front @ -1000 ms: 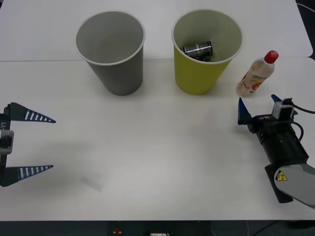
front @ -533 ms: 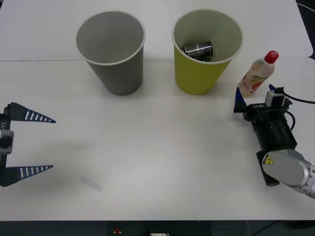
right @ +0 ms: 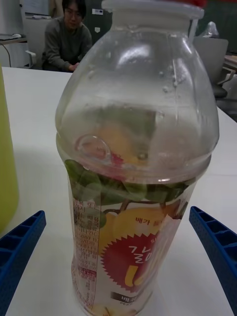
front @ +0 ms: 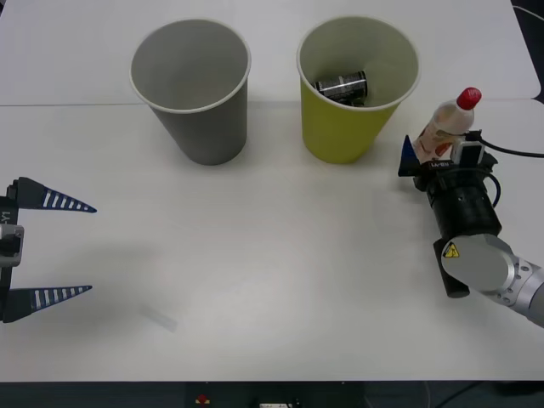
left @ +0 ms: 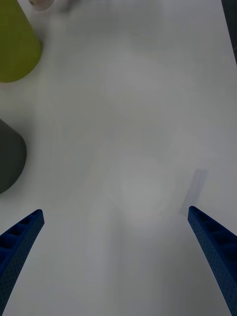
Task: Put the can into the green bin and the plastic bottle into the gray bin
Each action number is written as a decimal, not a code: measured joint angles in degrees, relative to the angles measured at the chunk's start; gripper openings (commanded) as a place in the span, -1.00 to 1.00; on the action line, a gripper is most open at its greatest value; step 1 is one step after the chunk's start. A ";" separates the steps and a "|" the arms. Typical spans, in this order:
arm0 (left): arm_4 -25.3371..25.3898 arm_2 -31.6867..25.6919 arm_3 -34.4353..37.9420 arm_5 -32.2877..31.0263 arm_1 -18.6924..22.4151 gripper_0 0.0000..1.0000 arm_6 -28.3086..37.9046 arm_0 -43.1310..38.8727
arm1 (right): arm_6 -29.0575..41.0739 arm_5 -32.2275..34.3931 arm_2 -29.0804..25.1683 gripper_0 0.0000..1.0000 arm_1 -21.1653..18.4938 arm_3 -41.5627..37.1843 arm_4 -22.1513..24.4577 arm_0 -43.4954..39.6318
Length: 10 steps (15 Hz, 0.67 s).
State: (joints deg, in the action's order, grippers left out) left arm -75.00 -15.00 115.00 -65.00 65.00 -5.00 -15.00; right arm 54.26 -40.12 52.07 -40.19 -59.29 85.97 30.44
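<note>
Between right hand (right: 118,276) fingers, Korean-labelled plastic bottle (right: 136,163).

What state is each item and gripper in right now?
can: on its side inside the green bin.
green bin: upright, holding the can.
gray bin: upright, nothing in it.
bottle: upright on the table, capped, between the right gripper's open fingers, not clamped.
right gripper: open, around the bottle.
left gripper: open, raised over the table's left side, holding nothing.
</note>
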 measured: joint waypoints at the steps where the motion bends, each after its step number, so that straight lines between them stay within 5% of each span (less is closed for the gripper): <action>1: 0.00 0.00 0.00 0.00 0.00 1.00 0.00 0.00 | -0.13 0.69 -0.29 1.00 0.29 0.97 -0.07 0.71; 6: 0.00 0.00 0.00 0.00 0.00 1.00 0.00 0.00 | -0.69 2.85 -1.25 1.00 0.99 2.45 -0.93 2.37; 7: 0.00 0.00 0.00 0.00 0.00 1.00 0.00 0.00 | -0.89 2.88 -1.26 0.40 0.99 2.46 -0.96 2.40; 8: 0.00 0.00 0.00 0.00 0.00 1.00 0.00 0.00 | -1.15 2.93 -1.24 -0.69 1.00 2.49 -0.97 2.38; 9: 0.00 0.00 0.00 0.00 0.00 1.00 0.00 0.00 | -1.40 2.97 -1.22 -1.00 1.00 2.47 -0.97 2.42; 10: 0.00 0.00 0.00 0.00 0.00 1.00 0.00 0.00 | -1.58 3.15 -1.25 -1.00 1.00 2.51 -0.97 2.46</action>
State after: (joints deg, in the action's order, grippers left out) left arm -75.00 -15.00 115.00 -65.00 65.00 -5.00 -15.00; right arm 52.69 -36.97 50.82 -39.19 -56.78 85.00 32.90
